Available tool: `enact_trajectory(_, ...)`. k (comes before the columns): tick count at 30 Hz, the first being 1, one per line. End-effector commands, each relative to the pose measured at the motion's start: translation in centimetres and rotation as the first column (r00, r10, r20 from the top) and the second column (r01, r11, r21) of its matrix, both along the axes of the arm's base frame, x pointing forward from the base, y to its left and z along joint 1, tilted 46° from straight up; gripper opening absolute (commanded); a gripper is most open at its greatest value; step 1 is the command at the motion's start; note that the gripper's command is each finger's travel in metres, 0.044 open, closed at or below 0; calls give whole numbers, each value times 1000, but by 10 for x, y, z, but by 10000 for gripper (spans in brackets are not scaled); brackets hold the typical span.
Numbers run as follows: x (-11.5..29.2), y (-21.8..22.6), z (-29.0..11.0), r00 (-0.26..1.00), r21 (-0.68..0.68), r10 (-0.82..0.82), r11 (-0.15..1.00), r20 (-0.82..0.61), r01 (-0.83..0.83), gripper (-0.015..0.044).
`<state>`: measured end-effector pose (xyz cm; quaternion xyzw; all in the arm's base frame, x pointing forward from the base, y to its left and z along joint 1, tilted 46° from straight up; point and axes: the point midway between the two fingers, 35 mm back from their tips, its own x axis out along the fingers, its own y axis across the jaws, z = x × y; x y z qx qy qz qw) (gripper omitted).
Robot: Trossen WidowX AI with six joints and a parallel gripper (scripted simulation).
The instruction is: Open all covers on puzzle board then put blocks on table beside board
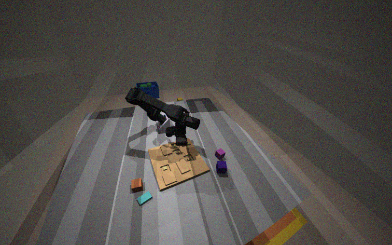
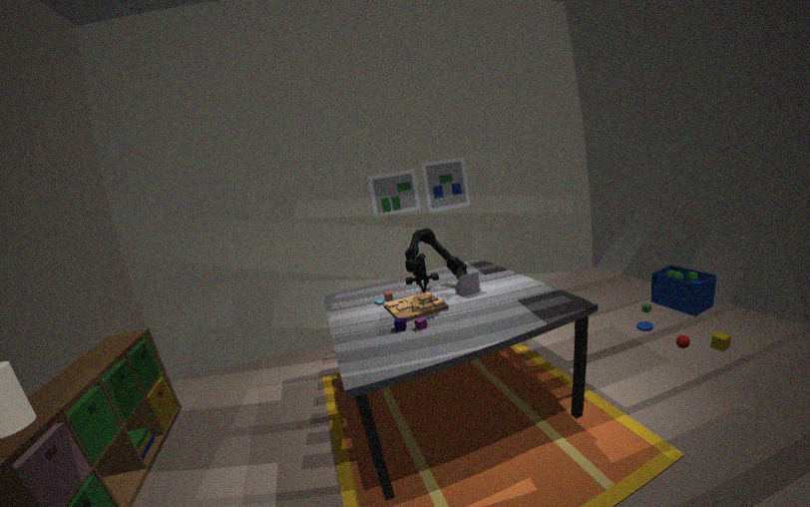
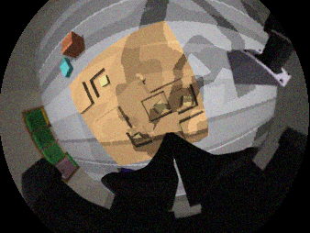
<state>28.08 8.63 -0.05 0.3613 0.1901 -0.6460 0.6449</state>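
The tan puzzle board (image 1: 200, 168) (image 2: 434, 306) (image 3: 153, 41) lies in the middle of the striped table. Several flat covers sit on it. A small yellow block (image 1: 164, 168) (image 3: 105, 82) shows in a well near the board's left side. Two wells near the far side look dark. An orange block (image 1: 136, 184) (image 2: 388, 294) (image 3: 72, 43) and a cyan block (image 1: 144, 197) (image 2: 379, 301) (image 3: 65, 67) lie on the table left of the board. A magenta block (image 1: 219, 153) (image 2: 421, 322) and a purple block (image 1: 221, 166) (image 2: 399, 323) lie to its right. My gripper (image 1: 181, 141) (image 2: 422, 287) (image 3: 169, 135) is shut and empty, just above the board's far edge.
The arm's grey base (image 1: 162, 125) (image 2: 467, 284) stands behind the board. A blue bin (image 1: 148, 88) (image 2: 682, 289) with green balls sits on the floor beyond the table, with small toys (image 2: 682, 341) near it. A shelf unit (image 2: 89, 418) stands at the left wall.
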Motion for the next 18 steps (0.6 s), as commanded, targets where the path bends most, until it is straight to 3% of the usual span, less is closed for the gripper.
enact_trajectory(1, -20, -6, -1, 999, 2, -31, 1000, 21, 31, 0)
enact_trajectory(9, -60, -21, -1, 993, 7, -88, 996, 74, 88, 0)
enact_trajectory(18, -57, -35, -15, 993, 8, -89, 996, 76, 89, 0)
